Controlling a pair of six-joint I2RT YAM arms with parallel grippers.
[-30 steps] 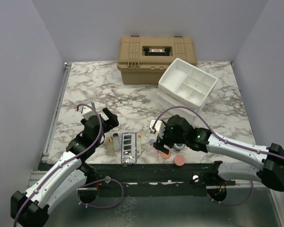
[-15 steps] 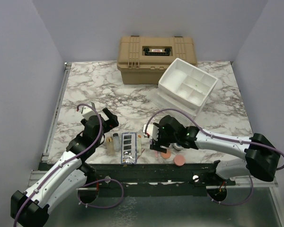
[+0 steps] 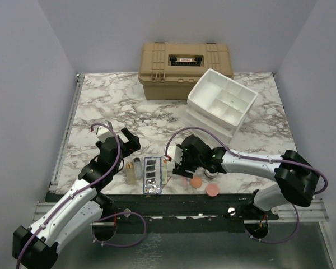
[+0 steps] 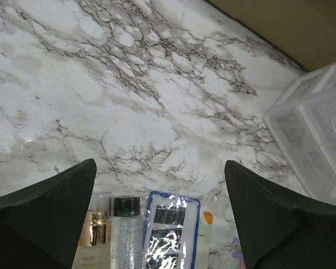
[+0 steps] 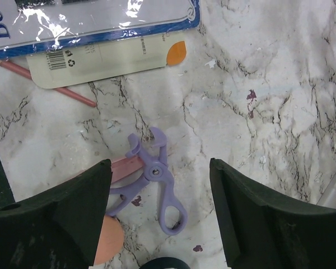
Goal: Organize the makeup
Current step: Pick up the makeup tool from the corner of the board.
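Observation:
The makeup lies along the near table edge. The flat dark palette (image 3: pixel 152 174) sits in a shiny blue-edged pack (image 4: pixel 171 235), with two clear bottles (image 3: pixel 134 170) to its left: one gold-capped (image 4: pixel 95 241), one black-capped (image 4: pixel 126 235). My left gripper (image 4: pixel 159 168) is open and empty above and behind them. My right gripper (image 5: pixel 159 171) is open, low over the purple curler (image 5: pixel 155 188), one finger on each side of it. The pink tube (image 5: pixel 125 167) lies under the curler's head. The orange disc (image 3: pixel 196 182), pink disc (image 3: pixel 212 190) and dark jar (image 3: pixel 211 174) lie just right of it.
The white tiered organizer (image 3: pixel 221 103) stands tilted at the back right. The tan hard case (image 3: pixel 185 70) is shut behind it. A cream card with an orange spot (image 5: pixel 112 59) and a thin pink pencil (image 5: pixel 56 87) lie beside the palette. The table edge is just in front of the discs.
My right gripper has moved down and a little left, over the purple curler. The left arm has not moved.

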